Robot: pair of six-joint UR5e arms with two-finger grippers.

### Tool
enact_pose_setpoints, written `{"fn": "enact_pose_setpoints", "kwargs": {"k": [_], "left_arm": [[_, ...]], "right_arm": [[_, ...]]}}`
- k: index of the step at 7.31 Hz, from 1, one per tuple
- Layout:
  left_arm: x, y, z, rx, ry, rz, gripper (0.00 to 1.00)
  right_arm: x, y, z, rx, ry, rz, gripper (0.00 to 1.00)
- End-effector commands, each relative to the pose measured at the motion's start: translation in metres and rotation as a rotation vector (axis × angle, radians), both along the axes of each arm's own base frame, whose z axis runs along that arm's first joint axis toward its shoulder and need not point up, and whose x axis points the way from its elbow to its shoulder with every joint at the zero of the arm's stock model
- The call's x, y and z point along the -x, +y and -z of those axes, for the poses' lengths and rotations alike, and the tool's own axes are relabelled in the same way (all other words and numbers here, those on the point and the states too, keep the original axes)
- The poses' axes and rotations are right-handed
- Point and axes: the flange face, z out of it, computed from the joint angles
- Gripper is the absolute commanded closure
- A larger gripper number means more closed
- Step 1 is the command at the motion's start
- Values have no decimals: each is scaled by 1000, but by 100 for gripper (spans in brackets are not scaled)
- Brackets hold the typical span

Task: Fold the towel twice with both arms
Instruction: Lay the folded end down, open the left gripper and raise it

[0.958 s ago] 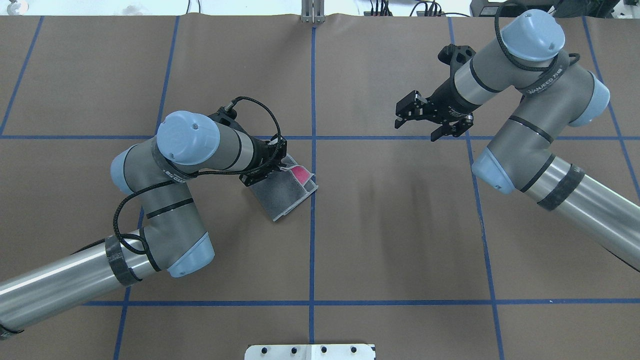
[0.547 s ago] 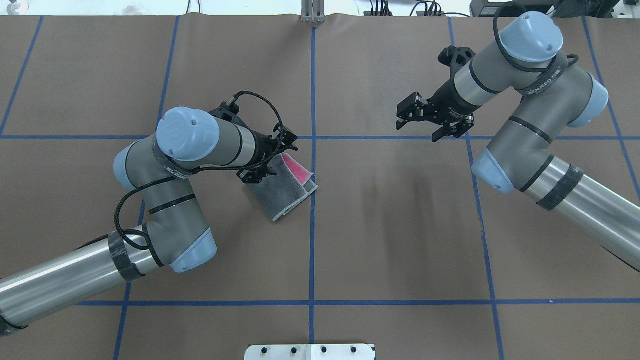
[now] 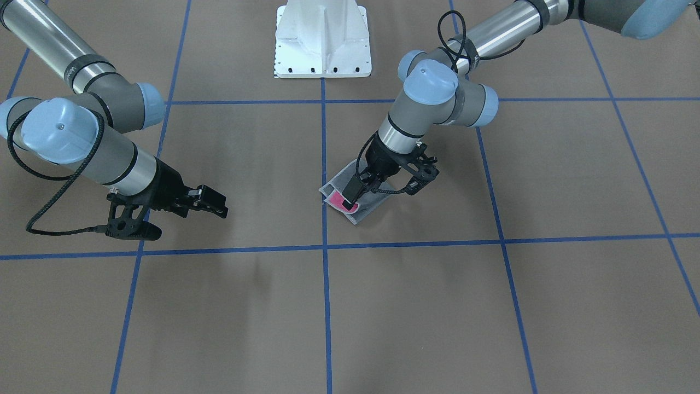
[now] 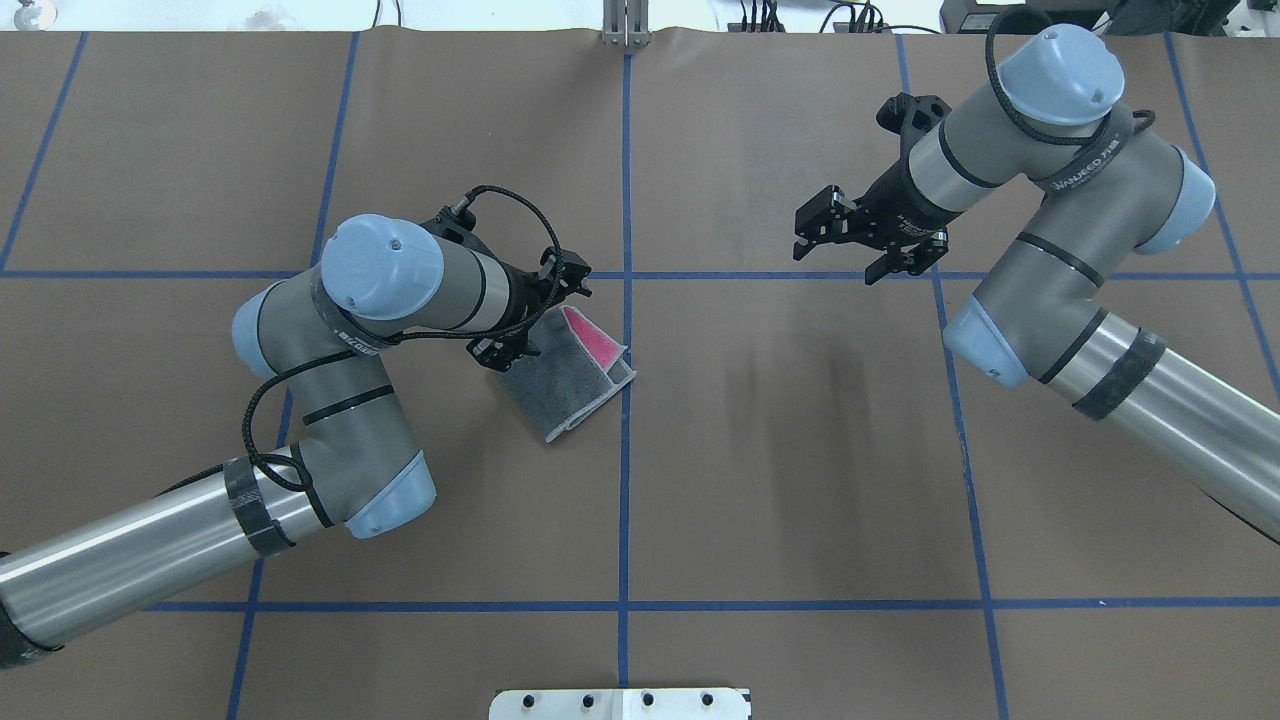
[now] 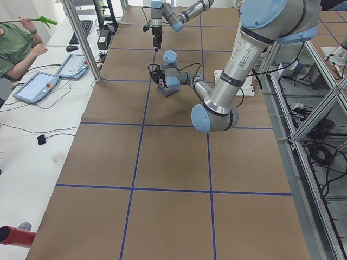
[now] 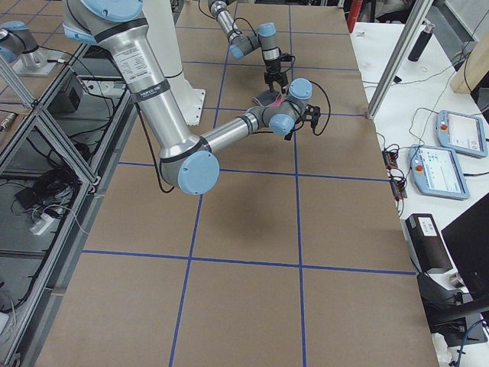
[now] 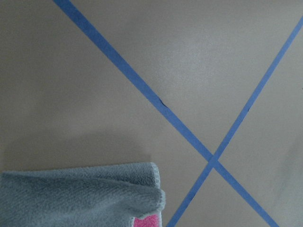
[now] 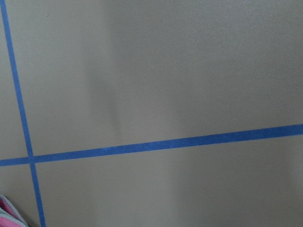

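Note:
The towel (image 4: 565, 385) lies folded on the brown table just left of the centre tape line, dark grey face up, with a pink strip (image 4: 592, 340) showing at its far corner. It also shows in the front view (image 3: 367, 210) and in the left wrist view (image 7: 80, 196). My left gripper (image 4: 535, 318) is open, low over the towel's far left edge. In the front view (image 3: 388, 186) one finger (image 3: 350, 198) rests over the pink patch. My right gripper (image 4: 805, 230) is open and empty, raised over the far right of the table, well clear of the towel.
The white pedestal base (image 3: 322, 41) stands at the robot's side of the table. Blue tape lines (image 4: 625, 450) grid the brown cover. A side table with tablets (image 5: 38, 86) and an operator (image 5: 16, 46) are beyond the far edge.
My left gripper has let go of the towel's raised corner and opened. The corner has dropped, showing more pink. The right arm has barely moved.

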Motion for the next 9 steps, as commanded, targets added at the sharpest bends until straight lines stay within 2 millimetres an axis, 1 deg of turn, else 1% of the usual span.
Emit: {"fn": "enact_pose_setpoints", "kwargs": {"k": [1, 2, 3, 4, 5, 6, 8, 9], "left_arm": [[-18, -11, 10, 5, -7, 3, 0], [-20, -14, 14, 5, -7, 4, 0], [-22, -31, 11, 14, -23, 22, 0], [-20, -51, -4, 13, -24, 44, 0], [-25, -59, -23, 6, -18, 48, 0], [-29, -63, -25, 6, -18, 49, 0], [-27, -68, -11, 1, -3, 56, 0], [-20, -76, -1, -7, 9, 66, 0]], "right_arm": [[-2, -2, 2, -3, -2, -4, 0], [-3, -3, 2, -3, -2, -5, 0], [-5, -4, 3, -4, -3, -10, 0], [-5, -4, 3, -4, -3, -10, 0], [-5, -4, 3, -4, -3, -10, 0], [-5, -4, 3, -4, -3, -10, 0], [-5, -4, 3, -4, -3, -10, 0], [-5, -4, 3, -4, -3, -10, 0]]}}
